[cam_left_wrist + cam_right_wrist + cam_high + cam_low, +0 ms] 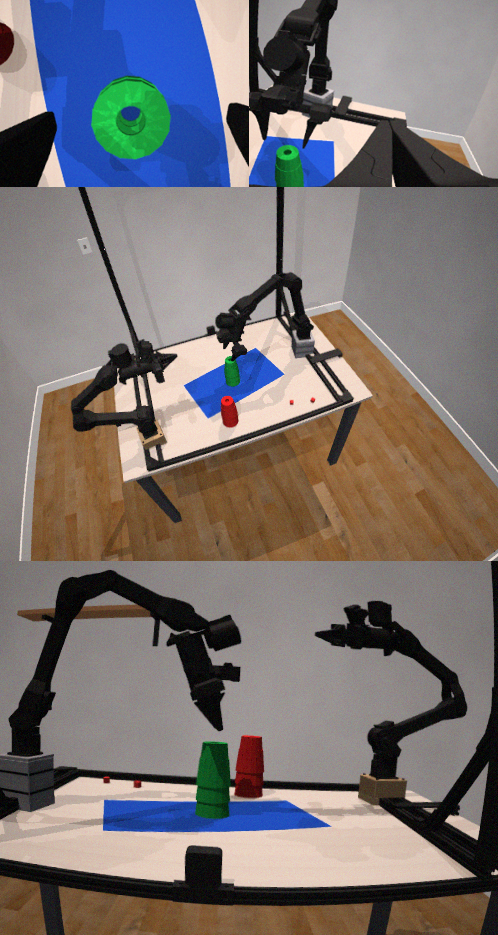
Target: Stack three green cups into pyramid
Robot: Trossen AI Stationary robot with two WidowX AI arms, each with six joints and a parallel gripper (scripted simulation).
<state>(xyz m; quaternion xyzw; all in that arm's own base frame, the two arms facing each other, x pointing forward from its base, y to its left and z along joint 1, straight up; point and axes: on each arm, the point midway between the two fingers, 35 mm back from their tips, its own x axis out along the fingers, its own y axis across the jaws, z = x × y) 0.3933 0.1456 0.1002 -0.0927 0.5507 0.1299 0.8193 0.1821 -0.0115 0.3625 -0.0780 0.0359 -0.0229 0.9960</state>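
Note:
The green cups stand nested in one upright stack [231, 371] on the blue mat [234, 381]. The stack also shows in the exterior view [213, 780], from above in the left wrist view [131, 118] and in the right wrist view [289, 166]. My left gripper [238, 351] [216, 718] hangs just above the stack, open and empty, its fingers wide on either side. My right gripper [320, 635] [170, 359] is shut on nothing and raised high, far from the cups; its closed fingers show at the bottom of the right wrist view [390, 127].
A red cup stack [229, 411] stands just off the mat's front edge, close to the green stack [249, 766]. Two small red cubes [291, 402] [312, 399] lie near the table's right front. A black frame rail runs around the table edge.

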